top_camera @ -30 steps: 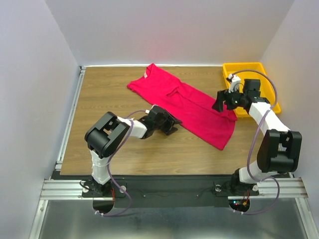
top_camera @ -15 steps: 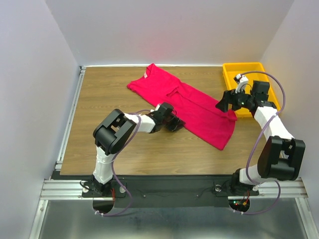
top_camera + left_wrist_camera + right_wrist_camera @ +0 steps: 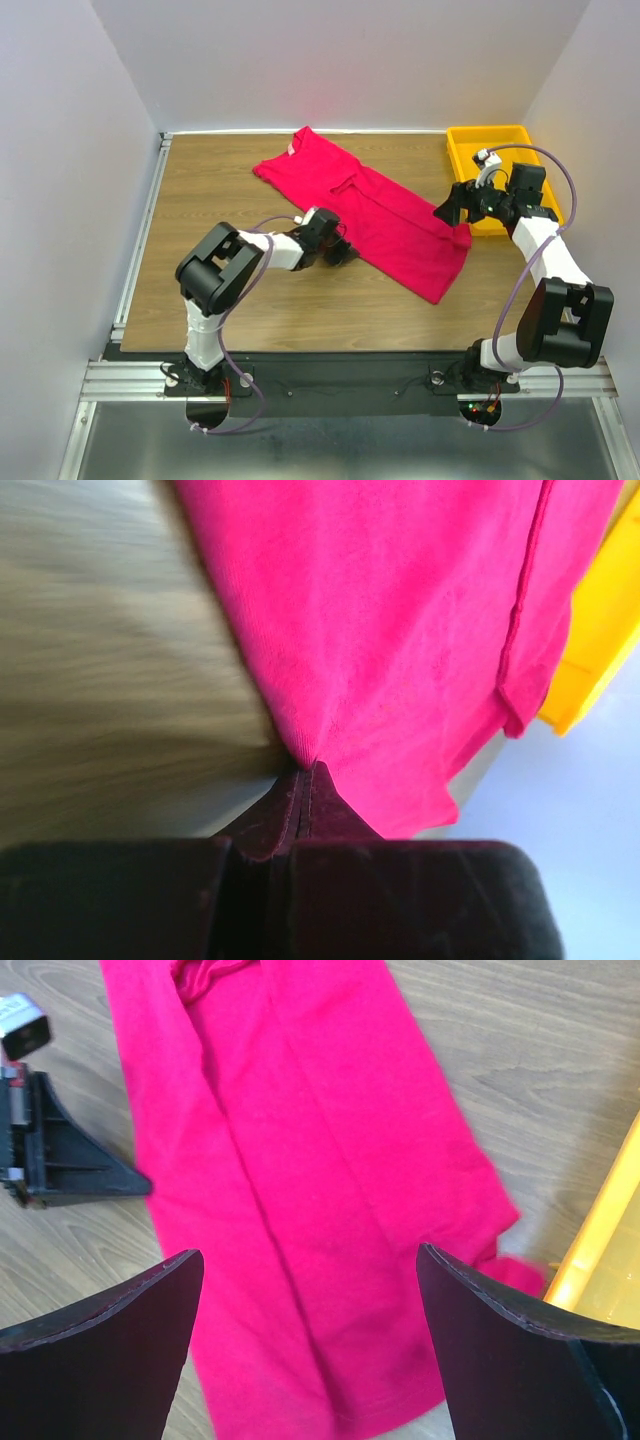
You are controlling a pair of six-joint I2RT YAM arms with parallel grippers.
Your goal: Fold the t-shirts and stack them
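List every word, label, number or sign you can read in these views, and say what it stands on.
No text can be read in any view.
t-shirt: plain cloth, no print.
pale speck at the shirt's collar: possibly a tag, too small to read.
yellow tray: no marking visible.
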